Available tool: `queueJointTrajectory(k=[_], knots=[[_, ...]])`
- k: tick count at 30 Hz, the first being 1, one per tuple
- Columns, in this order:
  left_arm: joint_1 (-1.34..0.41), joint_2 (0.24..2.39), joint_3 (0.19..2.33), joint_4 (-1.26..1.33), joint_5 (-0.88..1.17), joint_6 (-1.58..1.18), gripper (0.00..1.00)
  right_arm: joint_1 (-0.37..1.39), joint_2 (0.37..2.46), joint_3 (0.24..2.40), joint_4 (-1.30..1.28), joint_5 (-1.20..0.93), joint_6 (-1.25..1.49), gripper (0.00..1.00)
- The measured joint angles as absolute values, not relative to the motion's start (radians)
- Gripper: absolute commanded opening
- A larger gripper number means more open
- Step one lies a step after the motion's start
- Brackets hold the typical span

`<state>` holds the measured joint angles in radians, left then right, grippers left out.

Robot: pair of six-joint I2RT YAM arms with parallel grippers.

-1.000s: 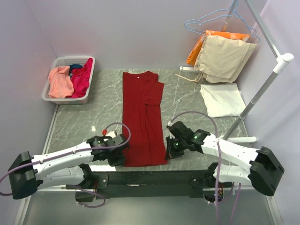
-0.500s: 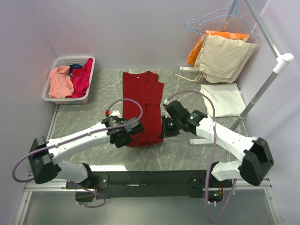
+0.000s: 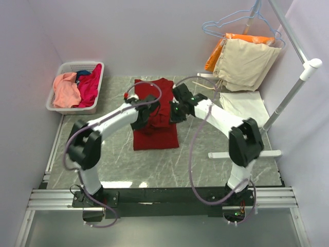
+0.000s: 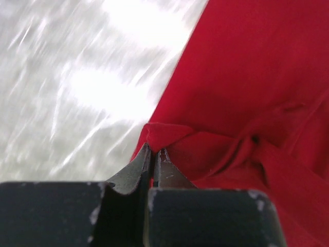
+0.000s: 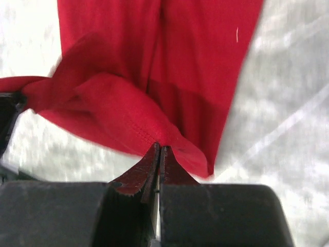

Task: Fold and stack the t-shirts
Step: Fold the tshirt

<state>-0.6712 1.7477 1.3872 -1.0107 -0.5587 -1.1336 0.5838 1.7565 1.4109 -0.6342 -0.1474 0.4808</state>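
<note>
My left arm [image 3: 110,123] and right arm [image 3: 221,118] both reach across the table [image 3: 103,149] and meet over the dark red shirt [image 3: 156,135], closing the middle. Bare marble lies open nearer me. The basket [image 3: 57,96] fills the far left corner. On the right stand the rack's pole [image 3: 288,98], its foot [image 3: 244,153], the hanging garments [image 3: 244,64] and the cream-white shirt [image 3: 245,109].

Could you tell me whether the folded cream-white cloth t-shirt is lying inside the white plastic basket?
No, the cream-white t-shirt lies on the grey marble table at the right, well apart from the white plastic basket.
</note>
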Motion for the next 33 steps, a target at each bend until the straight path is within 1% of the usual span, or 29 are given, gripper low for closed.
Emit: queueJointTrajectory(k=[3,9,14,16,17,18,20,21,22,23,24,25,28,32,33], knots=[[-0.609,1.887,1.508,-0.943,-0.557,-1.025,0.01,0.569,1.885,1.531,-0.631,-0.136,0.480,0.00],[-0.517,2.089,1.708,-0.869,-0.548,-0.862,0.01,0.532,2.040,1.693,-0.647,-0.112,0.478,0.00],[-0.470,2.140,1.771,-0.852,-0.541,-0.778,0.01,0.506,2.075,1.721,-0.644,-0.094,0.495,0.00],[-0.459,2.150,1.785,-0.845,-0.530,-0.757,0.04,0.498,2.075,1.721,-0.642,-0.086,0.511,0.00],[-0.454,2.157,1.794,-0.842,-0.525,-0.746,0.11,0.494,2.075,1.720,-0.640,-0.081,0.527,0.00],[-0.452,2.162,1.800,-0.839,-0.520,-0.738,0.28,0.490,2.076,1.720,-0.639,-0.075,0.536,0.04],[-0.447,2.175,1.811,-0.830,-0.513,-0.712,0.52,0.483,2.076,1.708,-0.622,-0.070,0.562,0.21],[-0.445,2.178,1.813,-0.823,-0.512,-0.701,0.76,0.477,2.076,1.695,-0.605,-0.068,0.575,0.33],[-0.444,2.178,1.813,-0.818,-0.513,-0.686,0.84,0.473,2.076,1.686,-0.597,-0.068,0.587,0.38],[-0.442,2.178,1.813,-0.810,-0.513,-0.674,0.88,0.468,2.076,1.676,-0.588,-0.068,0.596,0.41],[-0.439,2.178,1.814,-0.796,-0.516,-0.669,0.95,0.464,2.077,1.669,-0.584,-0.067,0.603,0.43],[-0.437,2.178,1.816,-0.781,-0.520,-0.664,0.97,0.461,2.077,1.666,-0.577,-0.067,0.607,0.43],[-0.422,2.178,1.841,-0.759,-0.526,-0.657,0.99,0.455,2.077,1.666,-0.546,-0.066,0.614,0.43],[-0.397,2.175,1.892,-0.707,-0.544,-0.641,0.99,0.450,2.077,1.666,-0.500,-0.056,0.624,0.43],[-0.391,2.173,1.896,-0.695,-0.545,-0.638,0.99,0.450,2.077,1.666,-0.492,-0.052,0.625,0.41]])
